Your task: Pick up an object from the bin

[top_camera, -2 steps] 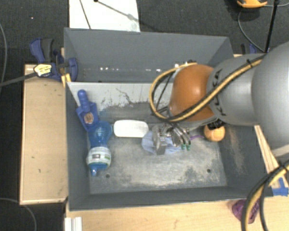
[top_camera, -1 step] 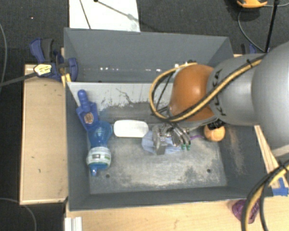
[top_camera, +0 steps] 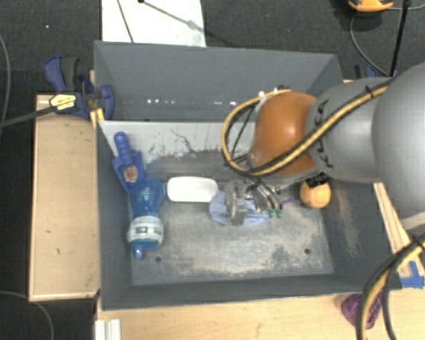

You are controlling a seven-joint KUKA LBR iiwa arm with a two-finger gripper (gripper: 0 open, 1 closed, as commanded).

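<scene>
Gripper point(top_camera: 245, 201) is positioned low at approx. ctr of the grey metal bin point(top_camera: 219, 76), directly over a pale-blue crumpled soft item point(top_camera: 225, 213). A white oval smooth block point(top_camera: 192, 189) is located just beside that item, view-left. A blue clear-plastic bottle point(top_camera: 144, 214) w/ white band is laid along the left wall, w/ a dark-blue plastic handle-shaped piece point(top_camera: 127, 163) behind it. A tan-orange round item point(top_camera: 316, 194) is seen near the right wall.
</scene>
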